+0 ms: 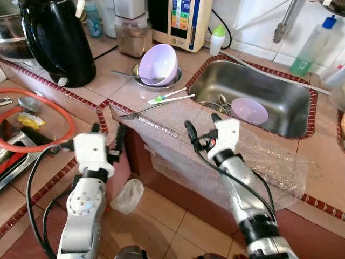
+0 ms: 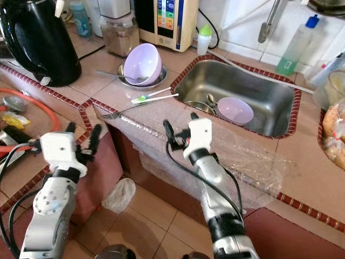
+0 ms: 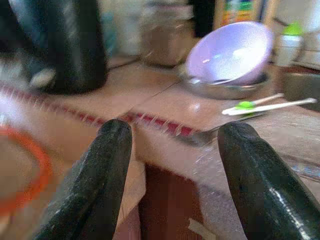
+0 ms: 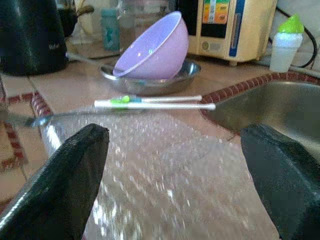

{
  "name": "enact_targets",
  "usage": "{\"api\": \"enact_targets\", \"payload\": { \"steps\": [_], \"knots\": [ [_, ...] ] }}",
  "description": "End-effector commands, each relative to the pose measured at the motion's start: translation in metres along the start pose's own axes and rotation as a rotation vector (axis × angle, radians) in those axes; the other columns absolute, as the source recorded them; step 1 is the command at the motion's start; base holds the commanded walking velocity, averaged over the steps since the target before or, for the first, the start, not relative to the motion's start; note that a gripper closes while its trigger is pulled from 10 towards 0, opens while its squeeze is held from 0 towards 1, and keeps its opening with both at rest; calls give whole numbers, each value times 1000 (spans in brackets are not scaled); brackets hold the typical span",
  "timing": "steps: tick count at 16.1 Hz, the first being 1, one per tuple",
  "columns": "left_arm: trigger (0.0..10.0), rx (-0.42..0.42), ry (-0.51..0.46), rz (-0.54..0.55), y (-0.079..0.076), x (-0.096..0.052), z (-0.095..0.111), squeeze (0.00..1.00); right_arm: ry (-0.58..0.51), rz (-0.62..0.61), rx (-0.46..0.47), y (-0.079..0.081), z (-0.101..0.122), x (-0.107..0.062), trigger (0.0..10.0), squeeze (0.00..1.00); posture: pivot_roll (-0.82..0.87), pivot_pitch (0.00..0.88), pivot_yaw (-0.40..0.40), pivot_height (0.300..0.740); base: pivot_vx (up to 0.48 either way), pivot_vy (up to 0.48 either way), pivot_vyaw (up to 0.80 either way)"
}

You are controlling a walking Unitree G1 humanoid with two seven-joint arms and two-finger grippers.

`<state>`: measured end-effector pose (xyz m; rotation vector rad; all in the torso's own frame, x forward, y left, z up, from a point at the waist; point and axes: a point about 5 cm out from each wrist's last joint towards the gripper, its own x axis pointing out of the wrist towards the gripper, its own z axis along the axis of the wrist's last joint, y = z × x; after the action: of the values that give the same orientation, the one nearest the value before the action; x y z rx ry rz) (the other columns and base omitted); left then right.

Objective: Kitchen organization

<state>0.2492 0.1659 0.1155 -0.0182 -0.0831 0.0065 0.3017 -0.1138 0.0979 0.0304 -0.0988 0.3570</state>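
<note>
A lilac bowl (image 1: pixel 158 64) leans tilted in a shallow steel dish (image 1: pixel 171 82) on the tiled counter. In front of it lie two white toothbrushes (image 1: pixel 171 97) and a fork (image 1: pixel 141 112). A second lilac bowl (image 1: pixel 248 111) rests inside the steel sink (image 1: pixel 285 86). My right gripper (image 1: pixel 202 123) hangs open over the bubble wrap (image 1: pixel 269 156) at the counter's front edge, short of the sink and the toothbrushes (image 4: pixel 155 104). My left gripper (image 1: pixel 109 135) is open too, at the counter's corner, its fingers (image 3: pixel 102 165) aimed toward the tilted bowl (image 3: pixel 230 52).
A black kettle (image 1: pixel 56 38) stands at the back left, with a storage jar (image 1: pixel 132 32) and a microwave beside it. An orange hose (image 1: pixel 38 141) loops over the lower left counter. A green soap bottle (image 1: pixel 311 46) stands past the sink. A plastic bag (image 1: pixel 127 195) lies on the floor.
</note>
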Motion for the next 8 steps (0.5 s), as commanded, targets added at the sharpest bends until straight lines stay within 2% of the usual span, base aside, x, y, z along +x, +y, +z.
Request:
{"api": "enact_targets", "payload": {
  "steps": [1, 2, 3, 4, 5, 7, 8],
  "knots": [
    [10000, -45, 26, 27, 3, 2, -5, 0, -1, 3, -11, -4, 5, -4, 10000, 0, 30, 34, -49, 740, 0, 0, 0],
    [10000, -51, 23, 28, 3, 4, -5, 169, 0, 6, -12, -4, 5, -5, 10000, 0, 26, 38, -49, 740, 0, 0, 0],
    [10000, -82, 25, 38, 4, 10, -6, 918, 3, 10, -14, -5, 6, -9, 10000, 0, 18, 44, -50, 740, 0, 0, 0],
    [10000, -133, 31, 53, 4, 16, -7, 1000, 5, 13, -16, -5, 8, -14, 10000, 0, -4, 63, -49, 740, 0, 0, 0],
    [10000, -155, 32, 50, 3, 19, -7, 1000, 7, 14, -19, -5, 8, -16, 10000, 0, -9, 67, -48, 740, 0, 0, 0],
    [10000, -253, 51, 26, -4, 32, -11, 1000, 28, 8, -23, -6, 9, -25, 10000, 0, -34, 85, -44, 740, 0, 0, 0],
    [10000, -308, 69, 34, -5, 37, -14, 765, 32, 4, -23, -6, 10, -28, 10000, 0, -50, 97, -39, 740, 0, 0, 0]
  ]
}}
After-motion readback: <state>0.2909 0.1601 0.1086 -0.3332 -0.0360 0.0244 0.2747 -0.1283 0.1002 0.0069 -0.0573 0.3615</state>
